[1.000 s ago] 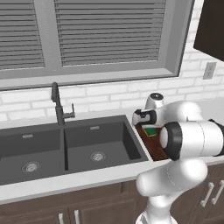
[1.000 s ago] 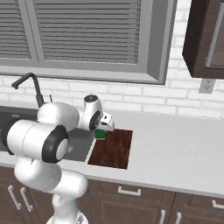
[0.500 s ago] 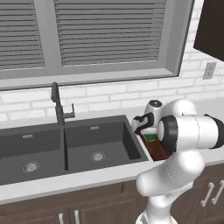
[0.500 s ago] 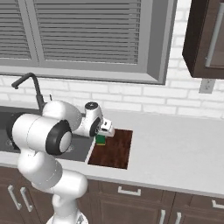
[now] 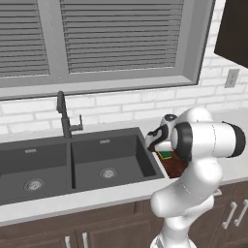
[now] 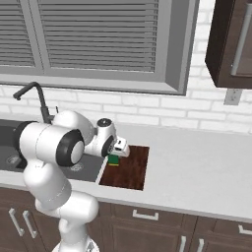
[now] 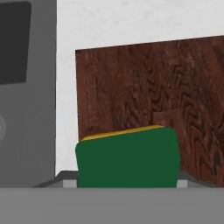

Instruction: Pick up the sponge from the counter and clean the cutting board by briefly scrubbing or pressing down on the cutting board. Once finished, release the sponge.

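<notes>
Sponge (image 6: pixel 113 160) pinched between the fingers, arm bent low over cutting board (image 6: pixel 130 170).

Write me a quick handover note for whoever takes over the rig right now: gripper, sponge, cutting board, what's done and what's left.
Gripper: closed on the sponge, low over the cutting board at the end nearest the sink.
Sponge: green side faces the hand camera, yellow layer toward the board. Contact with the board cannot be told.
Cutting board: flat on the counter, right of the sink.
Done: sponge picked up and brought to the board.
Left: finish pressing or scrubbing, then release the sponge.
</notes>
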You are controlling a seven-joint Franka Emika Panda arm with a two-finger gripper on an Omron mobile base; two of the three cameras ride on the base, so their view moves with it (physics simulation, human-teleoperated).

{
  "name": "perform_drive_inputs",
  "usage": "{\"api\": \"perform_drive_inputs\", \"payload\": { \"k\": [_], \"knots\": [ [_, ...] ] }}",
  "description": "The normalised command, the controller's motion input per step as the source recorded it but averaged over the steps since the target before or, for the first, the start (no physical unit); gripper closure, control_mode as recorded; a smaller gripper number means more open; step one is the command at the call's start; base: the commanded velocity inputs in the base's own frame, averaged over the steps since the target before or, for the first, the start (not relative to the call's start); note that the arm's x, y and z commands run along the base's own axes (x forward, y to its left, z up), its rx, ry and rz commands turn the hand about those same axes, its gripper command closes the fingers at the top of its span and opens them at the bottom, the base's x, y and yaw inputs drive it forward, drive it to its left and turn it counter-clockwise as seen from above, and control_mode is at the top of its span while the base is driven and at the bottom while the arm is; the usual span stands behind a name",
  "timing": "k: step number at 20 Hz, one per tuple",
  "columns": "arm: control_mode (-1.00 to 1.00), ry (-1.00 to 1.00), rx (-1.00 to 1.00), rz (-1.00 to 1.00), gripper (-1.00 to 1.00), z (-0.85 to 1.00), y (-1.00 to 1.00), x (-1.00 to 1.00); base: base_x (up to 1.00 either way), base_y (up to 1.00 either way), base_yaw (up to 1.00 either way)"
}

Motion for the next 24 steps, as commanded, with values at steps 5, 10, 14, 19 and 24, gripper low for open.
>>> {"api": "perform_drive_inputs", "payload": {
  "k": [5, 10, 14, 19, 24],
  "knots": [
    [-1.00, 0.00, 0.00, 0.00, 1.00, -0.33, 0.00, -0.11, 0.00, 0.00, 0.00],
    [-1.00, 0.00, 0.00, 0.00, 1.00, -0.30, 0.00, -0.30, 0.00, 0.00, 0.00],
    [-1.00, 0.00, 0.00, 0.00, 1.00, -0.21, 0.00, -0.49, 0.00, 0.00, 0.00],
    [-1.00, -0.01, 0.00, 0.00, 1.00, -0.15, 0.00, -0.55, 0.00, 0.00, 0.00],
    [-1.00, 0.00, 0.00, 0.00, 1.00, -0.15, 0.00, -0.51, 0.00, 0.00, 0.00]
  ]
}}
